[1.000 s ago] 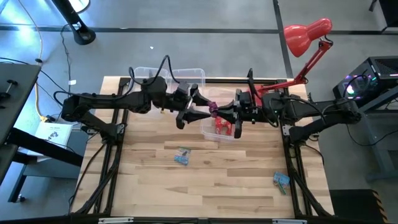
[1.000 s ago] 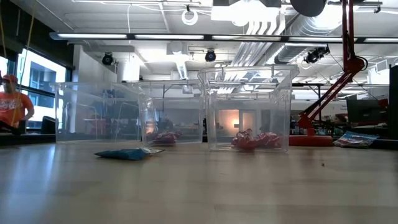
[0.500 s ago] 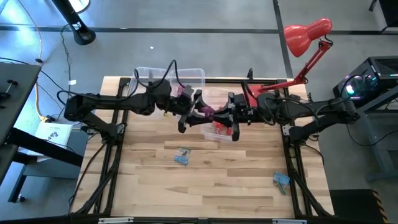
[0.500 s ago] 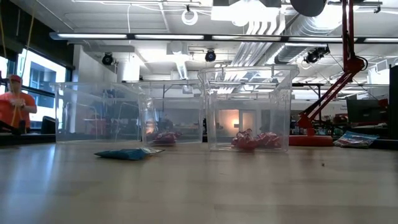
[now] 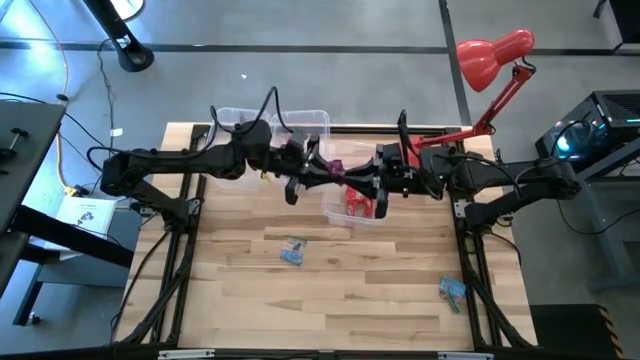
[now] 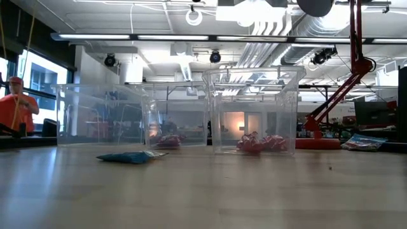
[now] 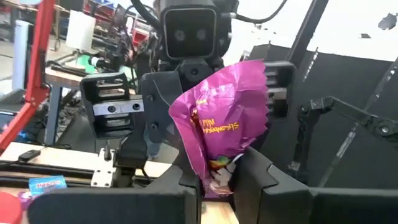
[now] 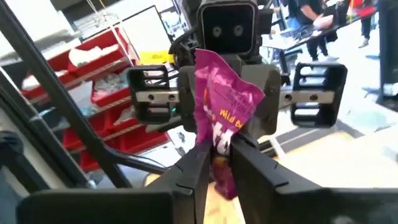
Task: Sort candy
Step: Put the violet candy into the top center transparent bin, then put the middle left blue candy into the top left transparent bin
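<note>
Fingers (image 7: 249, 171) of left gripper (image 7: 217, 180) pinched on lower edge of purple-pink candy packet (image 7: 227, 118); fingers (image 8: 252, 158) of right gripper (image 8: 216, 163) clamped on same packet (image 8: 224, 112) from opposite side. Packet (image 5: 338, 170) held in the air between the two grippers, above the gap between the clear bins, crinkled, print side toward left wrist camera. Left gripper (image 5: 322, 172) and right gripper (image 5: 355, 180) tip to tip at far centre of the surface (image 5: 330, 300), both arms reaching inward from the sides. Just below and right of the meeting point: clear bin (image 5: 345, 215) holding red candies (image 5: 358, 205); same red candies (image 6: 261, 143) visible at bin bottom in low view. Second clear bin (image 5: 265, 122) at far left of centre, under left arm. Light blue candy (image 5: 292, 250) lying loose near centre of surface; another light blue candy (image 5: 452, 290) at near right. Red desk lamp (image 5: 495, 55) at far right corner. Person (image 6: 16, 105) in orange top in room beyond, at left.
</note>
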You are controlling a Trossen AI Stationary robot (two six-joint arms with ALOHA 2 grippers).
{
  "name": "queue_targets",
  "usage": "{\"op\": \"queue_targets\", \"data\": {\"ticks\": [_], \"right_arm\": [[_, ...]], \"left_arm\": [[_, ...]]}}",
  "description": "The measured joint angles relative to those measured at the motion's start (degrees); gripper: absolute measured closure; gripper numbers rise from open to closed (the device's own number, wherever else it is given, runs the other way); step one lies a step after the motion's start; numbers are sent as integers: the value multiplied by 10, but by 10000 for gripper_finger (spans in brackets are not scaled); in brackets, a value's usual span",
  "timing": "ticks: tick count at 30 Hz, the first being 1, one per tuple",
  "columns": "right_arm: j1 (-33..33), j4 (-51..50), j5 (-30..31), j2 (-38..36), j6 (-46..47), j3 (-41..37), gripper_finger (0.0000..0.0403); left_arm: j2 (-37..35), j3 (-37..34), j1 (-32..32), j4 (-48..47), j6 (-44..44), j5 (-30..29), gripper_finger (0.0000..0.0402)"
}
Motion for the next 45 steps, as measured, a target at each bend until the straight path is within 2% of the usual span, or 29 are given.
{"op": "queue_targets", "data": {"ticks": [5,12,14,20,23,26,31,35,38,41,45], "right_arm": [[-1,-12,10,-4,29,0,306],[-1,-42,13,-22,22,0,233],[-1,-54,15,-31,13,0,215],[-1,-72,45,-52,3,0,192],[-1,-74,54,-52,-1,0,192],[-1,-77,64,-52,-2,0,192],[-1,-84,78,-53,-21,0,192],[5,-85,79,-60,-32,0,192],[5,-86,79,-67,-30,0,192],[5,-86,79,-70,-29,0,192],[5,-90,78,-70,-31,0,192]], "left_arm": [[-6,0,14,-8,2,15,373],[-25,0,39,-67,34,10,381],[-43,1,55,-135,65,-27,382],[-49,-1,102,-391,141,-208,372],[-34,0,124,-444,142,-259,347],[-10,0,141,-460,161,-284,316],[15,-1,156,-477,195,-286,254],[5,3,155,-489,206,-284,205],[-13,21,147,-534,167,-244,179],[-40,25,114,-583,111,-176,167],[-53,25,10,-686,94,-165,166]]}}
